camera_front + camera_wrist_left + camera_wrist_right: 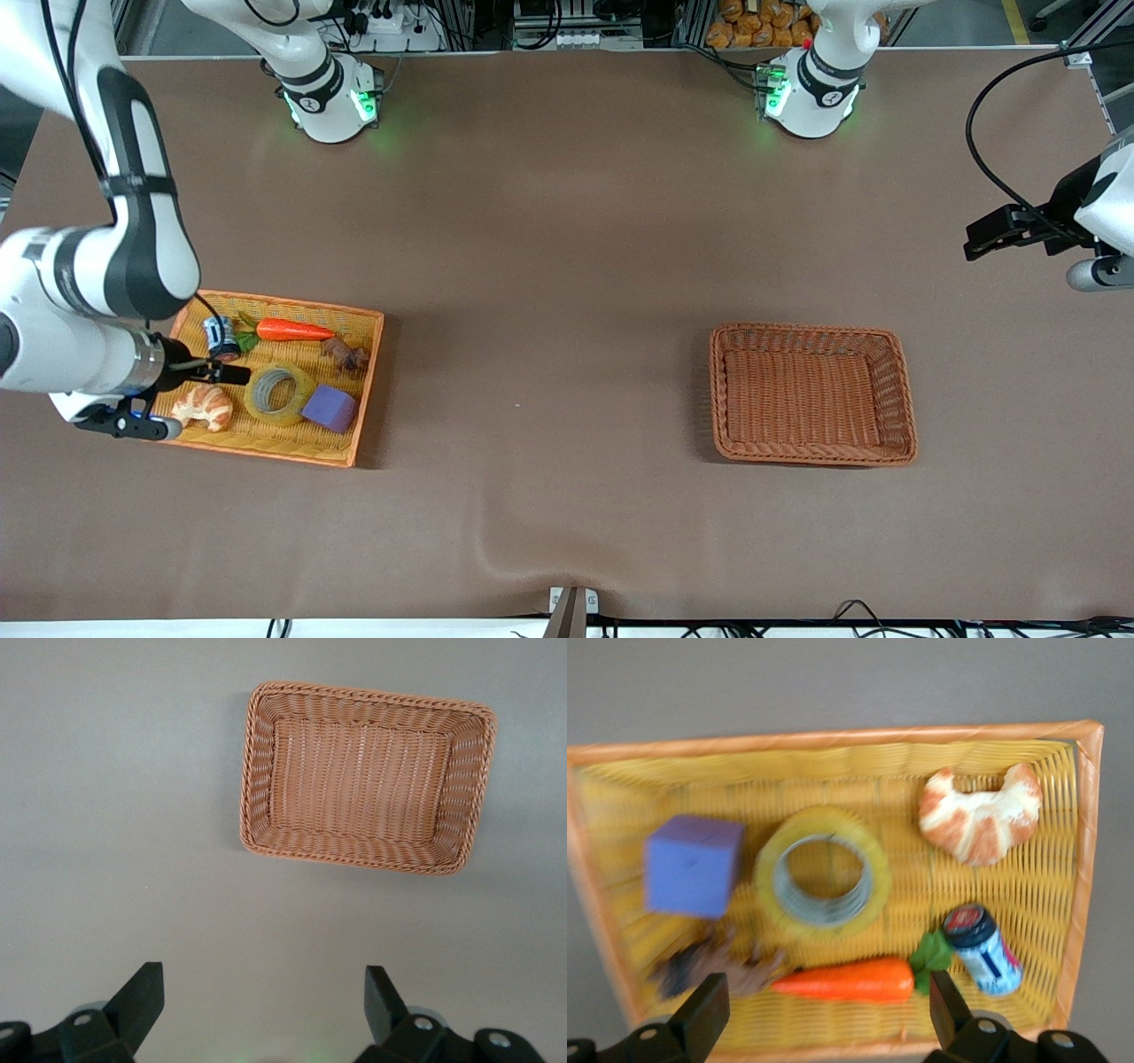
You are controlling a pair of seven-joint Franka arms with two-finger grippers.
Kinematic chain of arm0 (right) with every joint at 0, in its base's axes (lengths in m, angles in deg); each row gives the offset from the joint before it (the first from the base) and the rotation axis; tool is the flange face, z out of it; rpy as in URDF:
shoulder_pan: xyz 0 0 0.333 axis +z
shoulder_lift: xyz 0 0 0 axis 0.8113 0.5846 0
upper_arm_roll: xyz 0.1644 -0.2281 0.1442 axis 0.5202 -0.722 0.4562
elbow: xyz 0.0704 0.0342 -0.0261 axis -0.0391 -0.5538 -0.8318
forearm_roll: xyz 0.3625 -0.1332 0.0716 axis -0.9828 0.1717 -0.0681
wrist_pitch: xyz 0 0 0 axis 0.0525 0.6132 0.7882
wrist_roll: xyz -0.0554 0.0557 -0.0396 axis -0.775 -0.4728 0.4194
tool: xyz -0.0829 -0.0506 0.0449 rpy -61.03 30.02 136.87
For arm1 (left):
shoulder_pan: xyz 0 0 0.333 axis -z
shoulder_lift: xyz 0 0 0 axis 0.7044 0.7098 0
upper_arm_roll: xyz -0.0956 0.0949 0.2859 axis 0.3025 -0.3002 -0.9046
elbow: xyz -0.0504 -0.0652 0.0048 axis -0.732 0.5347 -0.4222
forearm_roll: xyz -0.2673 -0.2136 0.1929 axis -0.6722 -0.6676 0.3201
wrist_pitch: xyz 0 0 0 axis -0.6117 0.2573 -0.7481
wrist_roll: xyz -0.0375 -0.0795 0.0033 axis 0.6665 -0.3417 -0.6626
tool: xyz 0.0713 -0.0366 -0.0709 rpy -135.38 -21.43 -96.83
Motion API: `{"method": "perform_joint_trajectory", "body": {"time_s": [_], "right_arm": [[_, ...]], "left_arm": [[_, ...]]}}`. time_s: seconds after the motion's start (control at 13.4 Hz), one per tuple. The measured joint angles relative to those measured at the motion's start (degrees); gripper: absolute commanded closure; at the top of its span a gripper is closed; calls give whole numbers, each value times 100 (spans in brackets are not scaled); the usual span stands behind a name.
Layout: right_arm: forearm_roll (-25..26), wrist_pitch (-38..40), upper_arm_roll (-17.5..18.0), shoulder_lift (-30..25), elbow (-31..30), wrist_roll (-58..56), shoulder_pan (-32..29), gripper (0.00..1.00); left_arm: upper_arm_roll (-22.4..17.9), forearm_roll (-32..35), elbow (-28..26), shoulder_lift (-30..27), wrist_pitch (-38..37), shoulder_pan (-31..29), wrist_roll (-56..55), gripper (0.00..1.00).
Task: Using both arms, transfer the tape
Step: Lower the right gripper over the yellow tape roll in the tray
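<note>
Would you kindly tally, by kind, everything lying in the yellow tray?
tape: 1
purple cube: 1
croissant: 1
carrot: 1
small can: 1
brown object, kind unclear: 1
Total: 6, all in the yellow tray.

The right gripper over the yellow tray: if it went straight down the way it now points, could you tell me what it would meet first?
Probably the tape: the right gripper, fingers open, hangs over the orange-rimmed tray, and the roll lies near the middle of its wrist view. The carrot lies close by, so depth leaves some doubt.
</note>
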Motion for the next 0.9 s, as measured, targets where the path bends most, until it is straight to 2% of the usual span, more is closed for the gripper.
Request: {"method": "perform_joint_trajectory", "body": {"time_s": [0.22,0.37,0.9], "right_arm": [[28,-436,-12,619,1,-38,-432,0],[18,-526,-2,852,1,-38,-505,0],[-285,-761,69,939,-251,2,-477,0]], "left_arm": [[4,0,-2,12,36,0,3,0],[6,0,-2,28,47,1,4,0],[5,0,-2,42,53,-3,4,0]]}}
